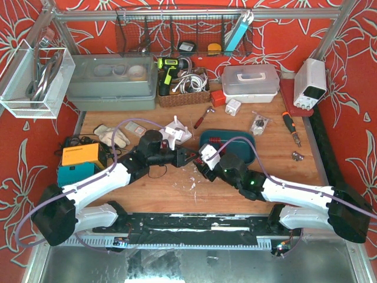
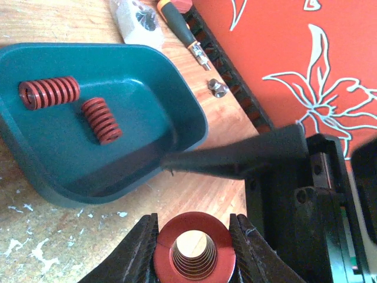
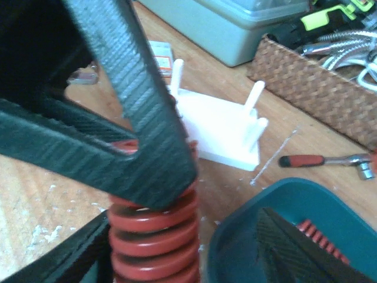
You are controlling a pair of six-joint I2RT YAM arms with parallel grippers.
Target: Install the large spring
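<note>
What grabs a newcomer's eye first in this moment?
The large red spring, clamped in the left end effector at mid-table, with the right end effector open close by. Just beyond, a teal tray holds two smaller red springs, and a white pegged stand waits nearby.

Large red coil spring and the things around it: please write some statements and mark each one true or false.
1. The left fingers grip the large red coil spring. True.
2. The teal plastic tray holds three springs. False: it holds two small red springs.
3. The large spring already sits on the white peg fixture. False: its pegs are bare.
4. A red-handled ratchet lies near the brown wicker basket. True.
</note>
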